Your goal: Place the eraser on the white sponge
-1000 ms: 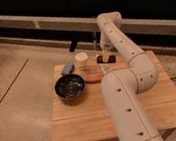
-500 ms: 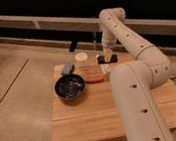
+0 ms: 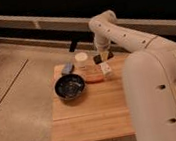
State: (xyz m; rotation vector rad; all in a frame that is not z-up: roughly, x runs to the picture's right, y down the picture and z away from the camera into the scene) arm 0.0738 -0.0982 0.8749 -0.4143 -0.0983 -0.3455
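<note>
Here we see the gripper (image 3: pixel 103 57) hanging over the far edge of the wooden table (image 3: pixel 99 115), at the end of the white arm (image 3: pixel 126 35), which arches in from the right. Its jaws are drawn together, narrow. A small dark piece at its tip, showing on both sides, is what we take for the eraser (image 3: pixel 97 58). It is pinched between the jaws, above the table.

The white sponge (image 3: pixel 105 70) lies just nearside of the gripper, apart from the dark piece. Touching the sponge's left side is a flat orange item (image 3: pixel 93 79). Further left sits a dark bowl (image 3: pixel 70 86), upright, with a small grey-blue object (image 3: pixel 68 68) just beyond it. A white cup (image 3: pixel 81 59) stands near the far edge, left of the gripper.
</note>
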